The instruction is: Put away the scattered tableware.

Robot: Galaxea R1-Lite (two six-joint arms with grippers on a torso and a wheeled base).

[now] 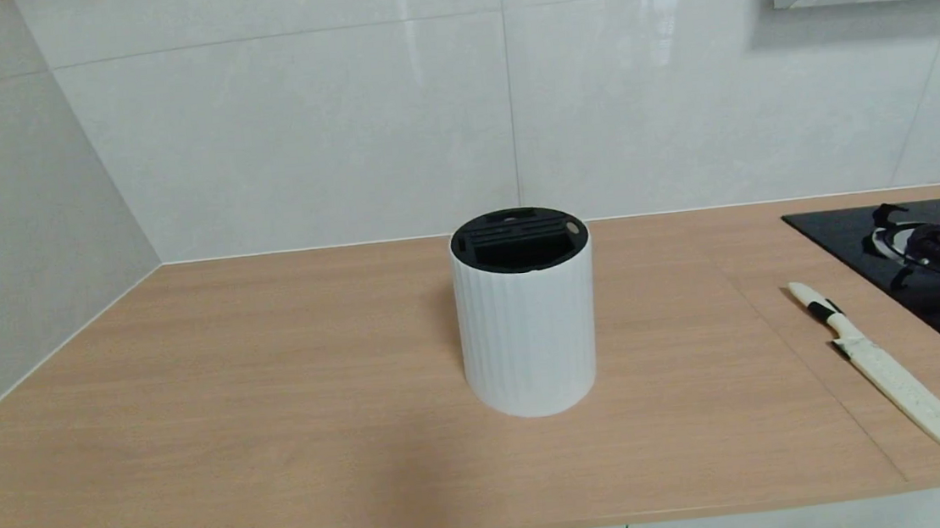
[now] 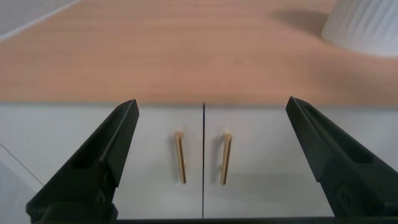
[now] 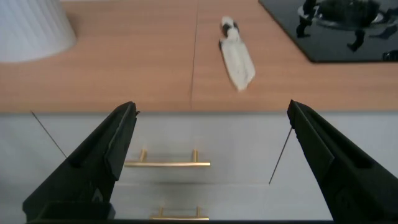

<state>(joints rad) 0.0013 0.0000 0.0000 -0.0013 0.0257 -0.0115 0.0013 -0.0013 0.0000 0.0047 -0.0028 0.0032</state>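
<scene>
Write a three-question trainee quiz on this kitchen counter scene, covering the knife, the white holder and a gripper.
1. True or false: the white speckled knife with the black-banded handle lies flat on the wooden countertop, between the white ribbed cylindrical holder and the black gas hob.
2. The left gripper is: A) open and empty; B) shut on the knife; C) shut on the holder.
3. Fill in (toward / away from): the knife's blade tip points ___ the counter's near edge.
Key: 1 true; 2 A; 3 toward.
</scene>
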